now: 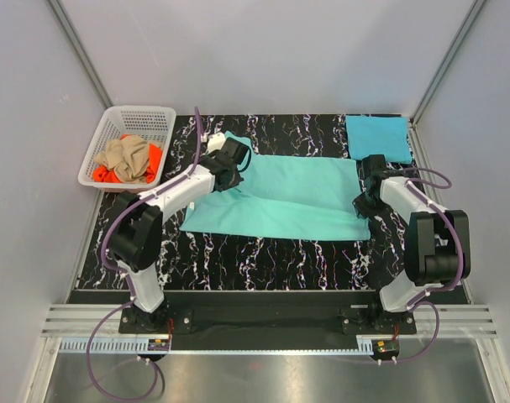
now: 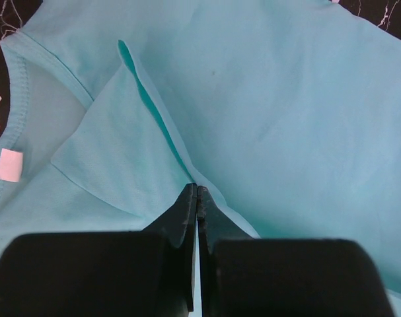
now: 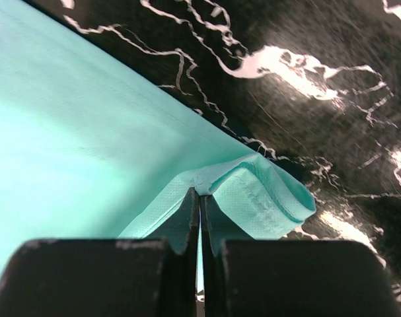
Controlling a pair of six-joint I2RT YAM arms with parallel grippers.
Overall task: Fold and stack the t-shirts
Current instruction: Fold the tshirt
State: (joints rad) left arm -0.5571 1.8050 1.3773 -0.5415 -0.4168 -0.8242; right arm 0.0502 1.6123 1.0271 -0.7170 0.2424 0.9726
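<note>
The mint-teal t-shirt (image 1: pixel 292 197) lies spread across the middle of the black marbled table. My left gripper (image 1: pixel 225 172) is shut on a fold of it near the collar at its left end (image 2: pixel 197 188); the collar and a white label (image 2: pixel 8 165) show at the left of the left wrist view. My right gripper (image 1: pixel 365 200) is shut on the shirt's hem at its right end (image 3: pixel 200 191), where the cloth bunches up. A folded sky-blue t-shirt (image 1: pixel 377 137) lies at the back right. Tan (image 1: pixel 128 155) and orange (image 1: pixel 107 174) shirts fill the basket.
The white lattice basket (image 1: pixel 150 112) stands at the back left corner of the table. Grey walls close the back and both sides. The table's front edge runs just ahead of the arm bases.
</note>
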